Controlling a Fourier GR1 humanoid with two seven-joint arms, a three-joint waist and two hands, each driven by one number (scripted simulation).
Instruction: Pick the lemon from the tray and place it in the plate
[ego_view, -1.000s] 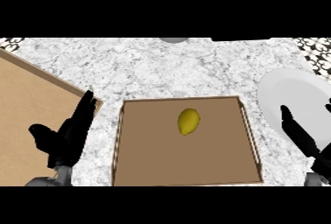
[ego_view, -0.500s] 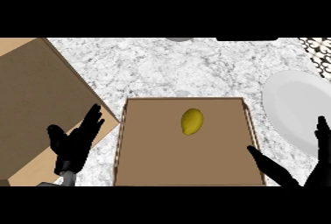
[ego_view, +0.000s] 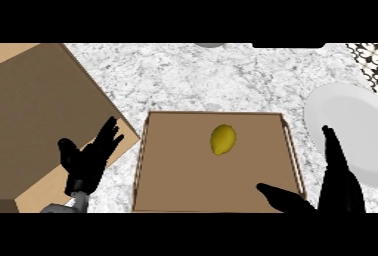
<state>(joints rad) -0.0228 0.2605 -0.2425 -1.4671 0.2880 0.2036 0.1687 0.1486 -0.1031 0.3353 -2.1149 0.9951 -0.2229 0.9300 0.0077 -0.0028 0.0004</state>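
A speckled grey-white counter (ego_view: 221, 80) fills the head view, with a broad bare stretch at 12 o'clock from the brown tray (ego_view: 143, 165). At 9 o'clock only a narrow strip of counter separates the tray's raised rim from a large brown board (ego_view: 37, 110). At 3 o'clock another narrow strip separates the rim from the white plate (ego_view: 343, 112), which the view's right edge cuts off.

The lemon (ego_view: 223, 139) lies alone inside the tray, in its upper half and a little right of middle, apart from every rim. Its long axis runs nearly from 12 to 6 o'clock, the upper tip leaning slightly toward 1.

The left hand (ego_view: 88, 162) is at 9 o'clock from the tray, its spread, straight fingers pointing to 1 o'clock and holding nothing. The right hand (ego_view: 338, 192) is at 4 o'clock and also holds nothing. Its straight fingers point to 12 over the plate's lower edge, and its thumb reaches toward 10 over the tray's near right corner.
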